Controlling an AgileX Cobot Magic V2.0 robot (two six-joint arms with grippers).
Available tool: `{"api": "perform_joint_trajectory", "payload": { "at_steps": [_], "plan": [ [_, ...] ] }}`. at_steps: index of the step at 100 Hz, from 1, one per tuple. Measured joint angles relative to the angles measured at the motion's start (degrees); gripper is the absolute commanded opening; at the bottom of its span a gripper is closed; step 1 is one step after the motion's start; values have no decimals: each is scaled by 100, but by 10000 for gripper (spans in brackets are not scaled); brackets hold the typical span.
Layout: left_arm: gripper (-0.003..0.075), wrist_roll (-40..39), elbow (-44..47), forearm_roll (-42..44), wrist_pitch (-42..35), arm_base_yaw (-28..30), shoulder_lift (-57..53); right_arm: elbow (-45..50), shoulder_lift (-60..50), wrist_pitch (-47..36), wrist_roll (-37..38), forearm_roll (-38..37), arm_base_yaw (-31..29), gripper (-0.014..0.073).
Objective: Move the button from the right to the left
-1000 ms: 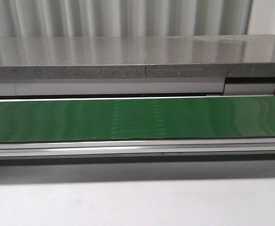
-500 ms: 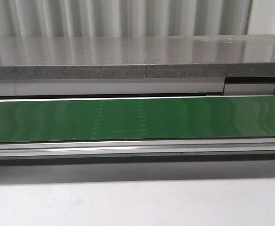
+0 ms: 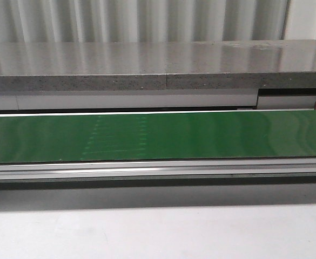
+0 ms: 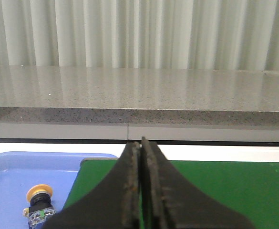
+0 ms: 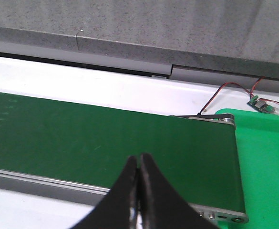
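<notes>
With both the left fingers [image 4: 140, 191] and right fingers [image 5: 138, 191] pressed together and empty above the green belt [image 3: 201, 135], and the button [image 4: 38, 204] already lying in the blue tray [image 4: 10, 176] beside the belt's end, a fresh button riding along could slip past ungrasped.

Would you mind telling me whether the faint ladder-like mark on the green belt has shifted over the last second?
Yes. The pale mark has moved left along the green belt, judged against the seam in the grey ledge above.

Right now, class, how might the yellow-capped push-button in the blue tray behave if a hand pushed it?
The yellow-capped push-button looks top-heavy, wide round cap over a narrower body, so it may tip. Tipped over, that cap would probably roll. The blue tray looks smooth; sliding seems likely.
</notes>
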Motion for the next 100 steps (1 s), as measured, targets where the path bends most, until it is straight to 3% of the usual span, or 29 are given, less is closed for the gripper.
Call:
{"api": "perform_joint_trajectory", "payload": {
  "at_steps": [27, 58, 100],
  "plan": [
    [-20, 0, 0, 0, 0, 0, 0, 31, -10, -161, 0, 0, 0, -67],
    [-20, 0, 0, 0, 0, 0, 0, 966, -840, -1463, 0, 0, 0, -67],
    [-20, 0, 0, 0, -13, 0, 0, 1632, -1836, -1449, 55, 102, 0, -67]
  ]
}}
